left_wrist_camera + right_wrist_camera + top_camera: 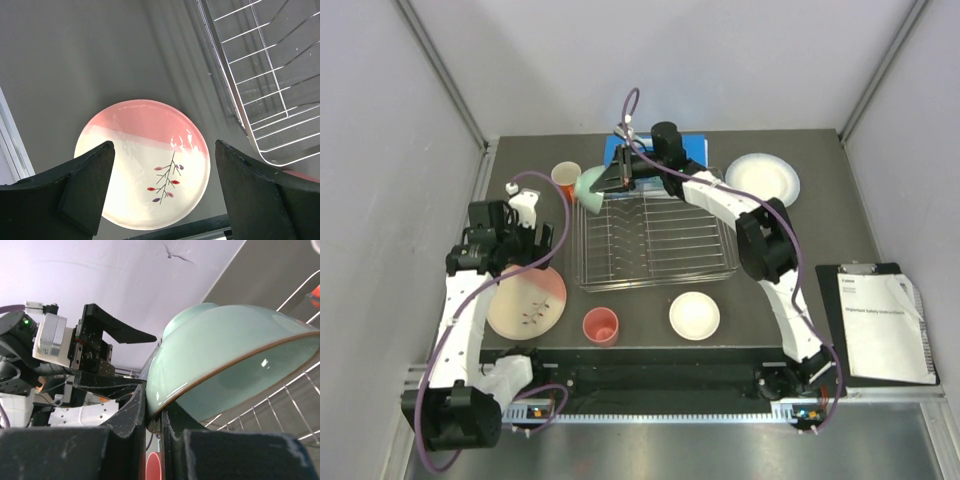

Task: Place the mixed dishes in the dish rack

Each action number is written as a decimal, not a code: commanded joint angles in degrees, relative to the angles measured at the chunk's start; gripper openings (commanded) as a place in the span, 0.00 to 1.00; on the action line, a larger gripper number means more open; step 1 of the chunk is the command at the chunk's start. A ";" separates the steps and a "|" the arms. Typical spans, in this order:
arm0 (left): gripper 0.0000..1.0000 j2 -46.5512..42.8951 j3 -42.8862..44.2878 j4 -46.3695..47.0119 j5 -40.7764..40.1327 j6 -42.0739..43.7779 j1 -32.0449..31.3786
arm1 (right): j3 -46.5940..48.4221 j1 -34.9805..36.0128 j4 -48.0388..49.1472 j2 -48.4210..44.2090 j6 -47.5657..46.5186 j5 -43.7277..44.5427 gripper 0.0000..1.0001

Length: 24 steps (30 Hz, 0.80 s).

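Observation:
The wire dish rack (655, 240) sits mid-table. My right gripper (610, 182) is shut on the rim of the mint green bowl (590, 187), held tilted above the rack's far-left corner. In the right wrist view the fingers (137, 410) pinch the bowl (225, 350) wall over the rack wires (280, 415). My left gripper (542, 236) hangs open and empty above the pink-and-cream plate (527, 302). In the left wrist view it (165, 190) frames that plate (135, 150), with the rack (270, 75) to the right. An orange cup (566, 178), a coral cup (601, 325) and two white plates (695, 316) (762, 178) lie around the rack.
A blue book (665, 148) lies behind the rack under the right arm. A clipboard with paper (880, 320) rests at the right edge. Grey walls close in the table's left, back and right sides.

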 commanded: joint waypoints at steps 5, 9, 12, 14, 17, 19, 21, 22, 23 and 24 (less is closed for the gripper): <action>0.85 -0.56 2.78 -1.47 0.76 0.72 0.30 | 5.84 -1.95 10.66 3.87 3.11 -5.48 0.00; 0.85 0.05 3.48 -1.30 0.84 0.46 0.38 | 4.96 -1.78 6.17 5.10 -0.42 -4.52 0.00; 0.85 0.49 4.01 -1.30 1.20 0.02 0.38 | 4.78 -1.69 -1.01 5.37 -5.15 -3.12 0.00; 0.85 0.49 4.19 -1.21 1.37 -0.15 0.38 | 5.04 -1.52 -8.55 5.02 -11.19 -0.75 0.00; 0.85 0.84 4.10 -1.03 1.81 -0.24 0.38 | 5.31 -1.43 -13.85 4.84 -16.06 2.24 0.00; 0.85 1.10 4.01 -0.86 1.90 -0.42 0.38 | 5.40 -1.34 -17.20 4.93 -18.25 3.48 0.00; 0.85 1.28 3.92 -0.86 1.99 -0.51 0.38 | 6.01 -1.16 -20.79 5.19 -20.01 5.67 0.00; 0.86 1.37 3.84 -0.86 1.90 -0.59 0.38 | 6.45 -0.99 -21.68 5.37 -21.32 6.38 0.00; 0.86 1.28 3.84 -0.86 1.90 -0.51 0.38 | 6.45 -0.90 -22.21 5.37 -21.69 7.60 0.02; 0.87 1.19 3.75 -0.77 1.81 -0.42 0.38 | 6.54 -0.64 -23.00 5.54 -21.86 8.05 0.06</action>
